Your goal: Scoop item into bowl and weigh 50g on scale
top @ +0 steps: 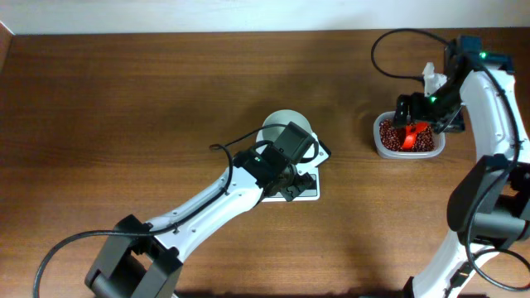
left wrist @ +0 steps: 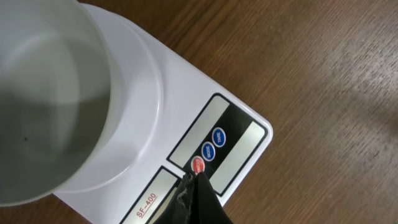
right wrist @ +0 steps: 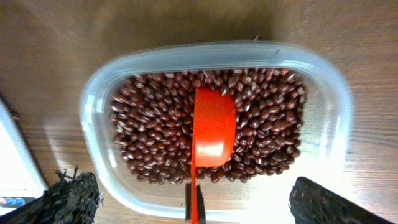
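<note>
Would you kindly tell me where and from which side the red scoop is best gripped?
Take the scoop by its thin handle, from above: it runs over the beans toward the open right gripper, and the tub walls likely block a sideways approach.

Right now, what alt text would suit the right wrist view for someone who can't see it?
A red scoop lies on dark reddish-brown beans in a clear plastic tub on a wooden table. Two fingers sit wide apart below, either side of its handle.
</note>
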`<state>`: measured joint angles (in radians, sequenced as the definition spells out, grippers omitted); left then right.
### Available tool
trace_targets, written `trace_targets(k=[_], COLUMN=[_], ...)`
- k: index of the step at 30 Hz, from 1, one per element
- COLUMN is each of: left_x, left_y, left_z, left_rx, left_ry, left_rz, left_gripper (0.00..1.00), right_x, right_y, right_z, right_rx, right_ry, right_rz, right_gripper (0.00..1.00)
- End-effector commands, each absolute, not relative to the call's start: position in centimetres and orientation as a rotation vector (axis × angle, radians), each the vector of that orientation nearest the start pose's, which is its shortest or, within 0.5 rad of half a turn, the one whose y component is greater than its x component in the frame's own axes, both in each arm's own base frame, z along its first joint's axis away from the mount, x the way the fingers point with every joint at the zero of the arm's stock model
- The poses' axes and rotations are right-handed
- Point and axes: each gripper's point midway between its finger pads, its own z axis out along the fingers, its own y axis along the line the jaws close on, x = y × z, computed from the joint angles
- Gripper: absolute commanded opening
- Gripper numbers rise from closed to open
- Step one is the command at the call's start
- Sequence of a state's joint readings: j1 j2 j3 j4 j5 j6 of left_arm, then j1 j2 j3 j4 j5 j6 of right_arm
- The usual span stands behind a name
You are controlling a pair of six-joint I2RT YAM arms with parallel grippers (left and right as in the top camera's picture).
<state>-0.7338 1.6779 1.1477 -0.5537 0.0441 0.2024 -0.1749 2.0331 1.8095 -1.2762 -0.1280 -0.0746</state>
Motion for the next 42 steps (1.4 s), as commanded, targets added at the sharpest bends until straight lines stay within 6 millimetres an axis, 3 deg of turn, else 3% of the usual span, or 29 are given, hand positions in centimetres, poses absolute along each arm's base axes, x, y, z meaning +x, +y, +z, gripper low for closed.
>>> trace_targets(k=[1, 4, 7, 10, 12, 16, 21, 25, 29, 36, 42], left_x=[29.6, 29.6, 29.6, 29.5, 29.1, 27.4, 27.9, 28.3, 28.8, 30.4, 28.3], left_y=[-27.6, -27.6, -27.7, -27.8, -27.1, -28.1, -26.9, -27.3, -27.3, -26.9, -27.8], left_z=[8.2, 7.6, 5.3, 4.9, 4.6, 2.9, 2.9, 2.9, 1.1, 1.2, 0.6], left_rx=[1.242, 1.250, 1.280, 1.328, 1.356, 1.491, 1.499, 1.486, 1.487, 1.437, 1.583], left_ry=[2.376, 2.389, 2.422, 2.403, 2.405, 2.376, 2.369, 2.355, 2.362, 2.333, 2.311], left_rz=[-0.213, -0.209, -0.194, -0.163, -0.034, 0.015, 0.133, 0.125, 0.162, 0.253, 0.198], left_gripper=[0.00, 0.00, 0.00, 0.00, 0.00, 0.00, 0.00, 0.00, 0.00, 0.00, 0.00], right_x=[41.0, 40.7, 40.7, 40.8, 40.8, 40.8, 40.8, 40.8, 40.8, 40.8, 40.8], right_y=[-5.0, -5.0, -5.0, -5.0, -5.0, -5.0, -5.0, -5.0, -5.0, -5.0, -5.0], right_z=[14.8, 14.7, 14.7, 14.7, 14.7, 14.7, 14.7, 14.7, 14.7, 14.7, 14.7], right_rx=[0.182, 0.184, 0.183, 0.182, 0.182, 0.182, 0.182, 0.182, 0.182, 0.182, 0.182], right_ry=[3.008, 3.022, 3.019, 3.019, 3.019, 3.019, 3.019, 3.019, 3.019, 3.019, 3.019], right_rz=[0.162, 0.164, 0.164, 0.164, 0.164, 0.164, 0.164, 0.164, 0.164, 0.164, 0.164], right_gripper=[0.99, 0.99, 0.99, 0.99, 0.99, 0.99, 0.99, 0.99, 0.99, 0.99, 0.99])
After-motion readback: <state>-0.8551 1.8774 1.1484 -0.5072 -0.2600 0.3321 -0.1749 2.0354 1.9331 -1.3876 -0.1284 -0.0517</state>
